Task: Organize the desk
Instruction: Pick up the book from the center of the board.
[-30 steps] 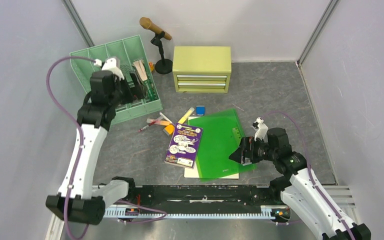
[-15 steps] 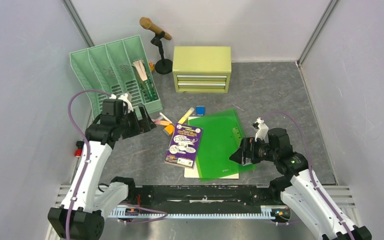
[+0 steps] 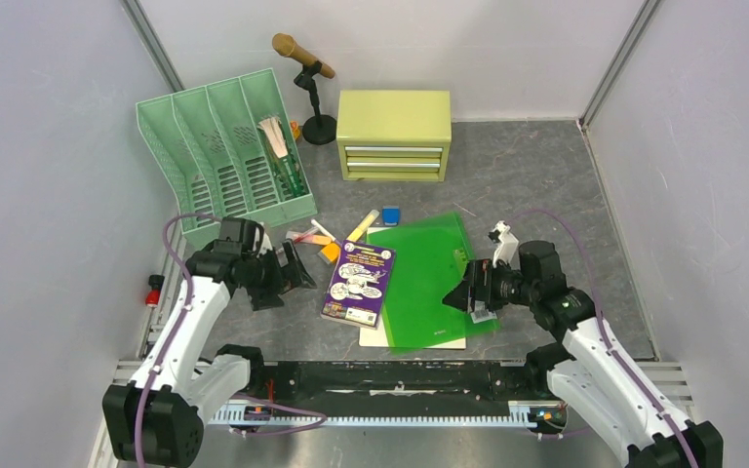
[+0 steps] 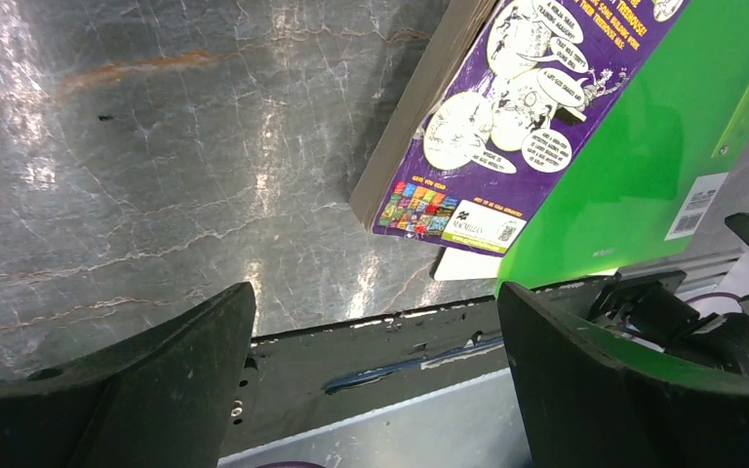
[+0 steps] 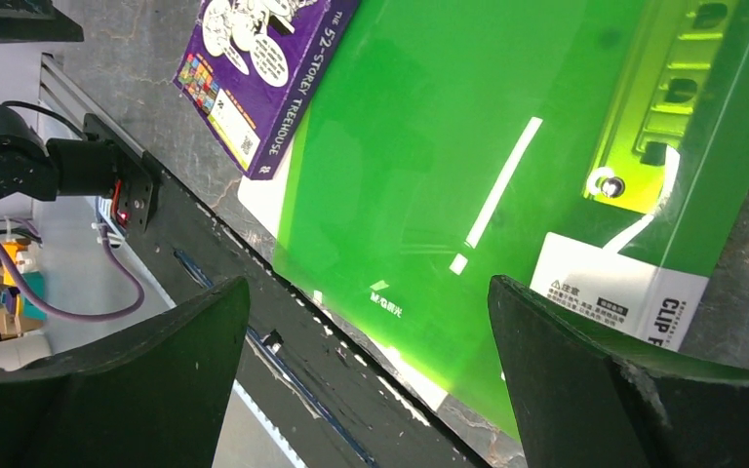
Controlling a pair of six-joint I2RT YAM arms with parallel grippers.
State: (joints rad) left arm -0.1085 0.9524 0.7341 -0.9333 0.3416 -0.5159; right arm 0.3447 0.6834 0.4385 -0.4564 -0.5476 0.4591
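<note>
We held our left hand [image 3: 291, 276] spread wide and empty, low over the desk [image 3: 536, 175], just left of the purple book [image 3: 359, 283]. Our right hand [image 3: 462, 294] was likewise spread, gripping nothing, over the right edge of the green clip folder [image 3: 427, 283], on which the book partly lay. The desk, dark and veined, lay between pale walls [image 3: 49, 146], carrying a green file rack [image 3: 224, 146] and a yellow-green cabinet [image 3: 394, 134] at the back.
</note>
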